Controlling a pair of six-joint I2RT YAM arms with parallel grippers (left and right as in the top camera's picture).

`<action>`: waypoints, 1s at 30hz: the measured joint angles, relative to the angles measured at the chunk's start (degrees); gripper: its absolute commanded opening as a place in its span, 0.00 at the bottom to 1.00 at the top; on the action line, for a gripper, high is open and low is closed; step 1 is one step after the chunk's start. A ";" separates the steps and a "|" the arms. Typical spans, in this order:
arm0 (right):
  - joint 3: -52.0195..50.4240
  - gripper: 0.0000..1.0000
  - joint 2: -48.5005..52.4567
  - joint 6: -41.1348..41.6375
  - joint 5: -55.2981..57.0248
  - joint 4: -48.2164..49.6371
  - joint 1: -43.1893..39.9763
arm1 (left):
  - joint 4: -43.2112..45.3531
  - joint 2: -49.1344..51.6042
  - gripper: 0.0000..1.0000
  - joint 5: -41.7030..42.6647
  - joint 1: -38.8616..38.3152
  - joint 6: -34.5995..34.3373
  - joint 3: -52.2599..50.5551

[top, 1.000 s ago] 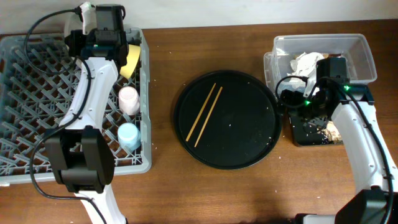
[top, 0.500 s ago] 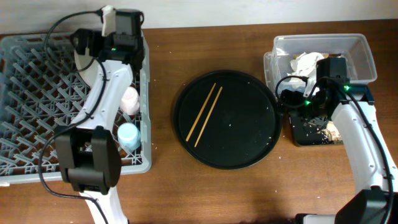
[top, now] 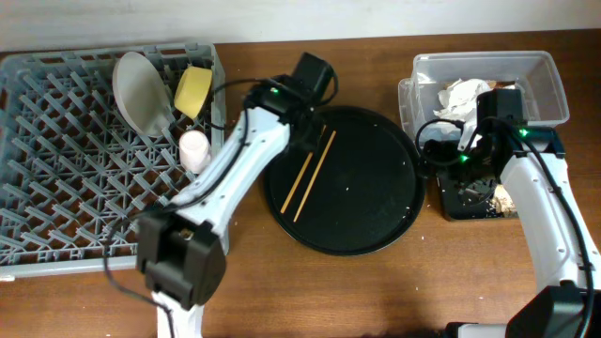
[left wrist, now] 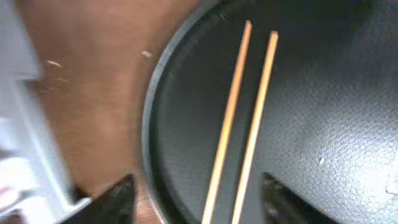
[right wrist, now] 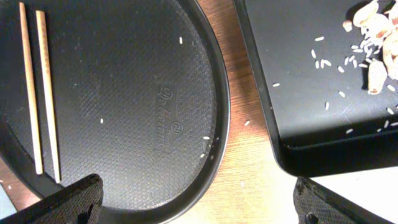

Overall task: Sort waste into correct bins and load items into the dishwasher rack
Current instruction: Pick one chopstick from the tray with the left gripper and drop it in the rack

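The pair of chopsticks (top: pixel 310 174) lay side by side, nearly parallel and apart, on the round black tray (top: pixel 376 216) at the centre of the surface (top: pixel 376 300), slanting from upper right to lower left. The left tool (left wrist: pixel 198 204) hovered above their upper part with its fingers (left wrist: pixel 118 194) spread wide and nothing between them; in the left wrist view both sticks (left wrist: pixel 229 112) ran up through the gap. The right tool (right wrist: pixel 205 208) was also spread and empty, positioned over the gap between the round tray and the shallow black tray (right wrist: pixel 298 93), which held the food scraps (right wrist: pixel 373 68). The chopsticks appeared thin, stiff, very light and smooth, so they would probably roll or skid on the tray's textured floor when nudged. A grip across both sticks near mid-length, with the fingers closing at right angles to their long axis, would likely gather them together and keep them balanced; a grip near one end would risk pivoting or dropping one stick. The low profile called for the fingertips to reach almost to the tray floor. The dishwasher rack (top: pixel 56 188) already carried the plate (top: pixel 139 89), the yellow bowl (top: pixel 192 89) and the pink cup (top: pixel 194 148).
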 measured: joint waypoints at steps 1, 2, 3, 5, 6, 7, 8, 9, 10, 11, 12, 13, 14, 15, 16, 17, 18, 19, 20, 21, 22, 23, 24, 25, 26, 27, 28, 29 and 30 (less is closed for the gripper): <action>0.00 0.99 0.00 0.00 0.02 -0.15 0.00 | 0.02 2.01 0.44 1.79 -0.07 -1.01 -0.04; 0.00 0.98 0.00 0.00 0.02 -0.22 0.00 | 0.00 4.02 0.36 3.48 -0.11 -1.75 -0.04; 0.00 0.99 0.00 0.00 0.00 -0.24 0.00 | 0.00 5.22 0.31 4.35 -0.11 -2.03 -0.04; 0.00 0.98 0.00 -0.02 0.02 -0.28 0.00 | -0.02 7.67 0.26 5.84 -0.11 -2.43 -0.04; 0.00 0.98 0.00 0.02 0.02 -0.28 0.00 | -0.02 8.70 0.26 6.27 -0.11 -2.64 -0.07; 0.00 0.99 0.00 0.00 0.00 -0.31 0.00 | 0.02 10.36 0.26 6.69 -0.11 -2.80 -0.07; 0.00 0.99 0.00 0.00 0.00 -0.33 0.00 | 0.02 11.34 0.26 6.91 -0.11 -2.82 -0.07; 0.00 0.98 0.00 0.00 0.02 -0.31 0.00 | 0.02 11.93 0.26 6.93 -0.11 -2.82 -0.07; 0.00 0.98 0.00 0.00 0.00 -0.31 0.00 | 0.04 12.72 0.26 7.04 -0.11 -2.82 -0.07; 0.00 0.99 0.00 -0.02 0.02 -0.31 0.00 | 0.11 13.00 0.26 7.08 -0.11 -2.82 -0.07; 0.00 0.99 0.00 0.00 0.02 -0.33 0.00 | 0.33 13.18 0.26 7.10 -0.11 -2.82 -0.07; 0.00 0.98 0.00 0.00 0.02 -0.35 0.00 | 0.72 13.44 0.26 7.10 -0.11 -2.82 -0.07; 0.00 0.98 0.00 0.00 0.02 -0.35 0.00 | 0.90 13.84 0.26 7.10 -0.11 -2.82 -0.07; 0.00 0.99 0.00 0.02 0.00 -0.39 0.00 | 0.96 14.45 0.26 7.13 -0.11 -2.82 -0.07; 0.00 0.98 0.00 0.02 0.02 -0.44 0.00 | 0.98 15.15 0.26 7.13 -0.11 -2.82 -0.07; 0.00 0.98 0.00 0.00 0.00 -0.50 0.00 | 1.07 15.87 0.25 7.13 -0.11 -2.82 -0.07; 0.00 0.98 0.00 0.04 0.02 -0.50 0.00 | 1.25 16.50 0.20 7.26 -0.11 -2.82 -0.04; 0.00 0.98 0.00 0.00 0.02 -0.52 0.00 | 1.55 16.50 0.17 7.28 -0.11 -2.82 -0.04; 0.00 0.98 0.00 -0.04 0.02 -0.52 0.00 | 1.77 16.50 0.14 7.30 -0.11 -3.02 -0.04; 0.00 0.98 0.00 0.00 0.02 -0.52 0.00 | 1.90 16.50 0.09 7.30 -0.11 -3.06 -0.04; 0.00 0.99 0.00 0.00 0.02 -0.50 0.00 | 1.99 16.50 0.01 7.30 -0.11 -3.04 -0.04; 0.00 0.99 0.00 0.00 0.02 -0.52 0.00 | 2.03 16.50 0.01 7.30 -0.11 -3.06 -0.04; 0.00 0.99 0.00 0.00 0.02 -0.50 0.00 | 2.03 16.50 0.01 7.30 -0.11 -2.97 -0.04; 0.00 0.98 0.00 -0.02 0.02 -0.52 0.00 | 2.14 16.50 0.01 7.30 -0.11 -3.21 -0.04; 0.00 0.99 0.00 0.02 0.02 -0.52 0.00 | 2.16 16.50 0.01 7.30 -0.11 -3.23 -0.04; 0.00 0.98 0.00 0.00 0.00 -0.52 0.00 | 2.16 16.50 0.01 7.30 -0.11 -3.21 -0.04; 0.00 0.98 0.00 -0.02 0.02 -0.55 0.00 | 2.14 16.50 0.01 7.30 -0.11 -3.21 -0.02; 0.00 0.99 0.00 -0.02 0.02 -0.57 0.00 | 1.90 16.50 0.01 7.30 -0.11 -3.21 0.24; 0.00 0.98 0.00 -0.02 0.00 -0.76 0.00 | 0.57 16.52 0.01 7.30 -0.09 -3.02 1.07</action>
